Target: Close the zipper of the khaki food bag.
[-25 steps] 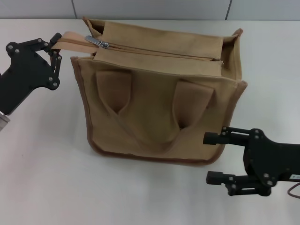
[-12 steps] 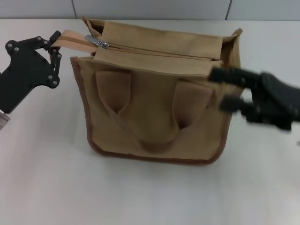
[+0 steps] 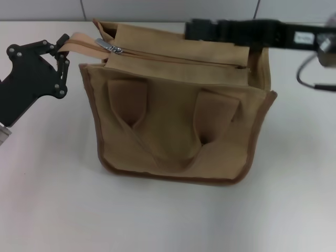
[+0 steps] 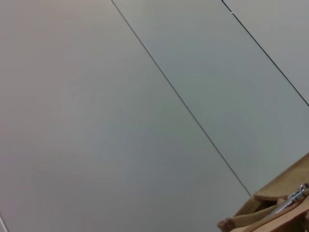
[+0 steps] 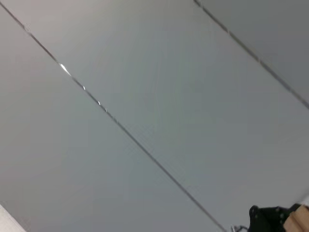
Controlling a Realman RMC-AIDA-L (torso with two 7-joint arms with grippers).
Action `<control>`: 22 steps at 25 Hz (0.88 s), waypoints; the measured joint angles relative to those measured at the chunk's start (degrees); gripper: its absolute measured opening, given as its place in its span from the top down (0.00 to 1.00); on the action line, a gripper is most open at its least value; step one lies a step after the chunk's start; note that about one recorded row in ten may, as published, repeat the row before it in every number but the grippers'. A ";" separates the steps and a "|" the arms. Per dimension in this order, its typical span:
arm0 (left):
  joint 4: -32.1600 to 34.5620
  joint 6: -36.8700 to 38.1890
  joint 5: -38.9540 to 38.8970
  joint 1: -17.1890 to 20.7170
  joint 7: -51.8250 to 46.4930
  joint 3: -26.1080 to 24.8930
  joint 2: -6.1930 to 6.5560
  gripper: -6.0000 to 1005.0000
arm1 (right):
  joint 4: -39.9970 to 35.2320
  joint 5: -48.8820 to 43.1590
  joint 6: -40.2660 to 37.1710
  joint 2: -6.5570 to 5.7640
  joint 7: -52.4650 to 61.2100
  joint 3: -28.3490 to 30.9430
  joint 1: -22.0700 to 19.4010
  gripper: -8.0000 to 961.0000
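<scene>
The khaki food bag [image 3: 173, 126] stands upright mid-table, its handles [image 3: 168, 157] facing me. The zipper [image 3: 178, 56] runs along its top panel, and the silver pull tab [image 3: 110, 47] sits at the left end; the tab also shows in the left wrist view [image 4: 292, 197]. My left gripper [image 3: 64, 46] is at the bag's top left corner, shut on the fabric end strap [image 3: 81, 42]. My right gripper [image 3: 190, 29] reaches in from the right over the far edge of the bag's top, well right of the pull tab.
The bag stands on a white table [image 3: 52, 199] with a grey panelled wall [image 3: 168, 9] behind it. A cable [image 3: 307, 79] hangs from the right arm at the far right. The right wrist view shows the wall and the left gripper [image 5: 263, 220].
My right arm has swung from the table in front of the bag's right corner, up past its right side, to above the top's far edge. The left gripper and bag have not moved.
</scene>
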 joint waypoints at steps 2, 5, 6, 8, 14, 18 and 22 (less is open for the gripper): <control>0.10 0.05 0.01 0.04 0.03 0.10 0.01 0.98 | -1.94 0.00 1.34 -0.12 4.98 -2.09 2.11 0.19; 0.28 0.07 0.01 0.07 -0.01 0.18 0.11 0.98 | -4.84 -0.01 3.60 -0.16 11.45 -4.86 4.29 0.19; 0.32 0.11 0.01 0.05 -0.05 0.18 0.14 0.98 | -5.45 -0.02 4.51 -0.21 13.64 -5.83 5.04 0.19; 0.39 0.19 0.01 0.01 -0.11 0.20 0.20 0.98 | -6.05 -0.06 6.28 -0.48 17.54 -7.73 6.42 0.19; 0.42 0.28 0.01 -0.15 -0.15 0.19 0.16 0.98 | -6.11 -2.09 12.58 -0.78 26.97 -12.74 10.17 0.19; 0.42 0.43 0.01 -0.17 -0.17 0.20 0.14 0.98 | -5.91 -4.39 14.64 -0.66 29.67 -13.03 11.50 0.19; 0.41 0.61 0.01 -0.17 -0.19 0.20 0.12 0.98 | -5.65 -5.27 16.22 -0.48 31.23 -13.55 12.93 0.19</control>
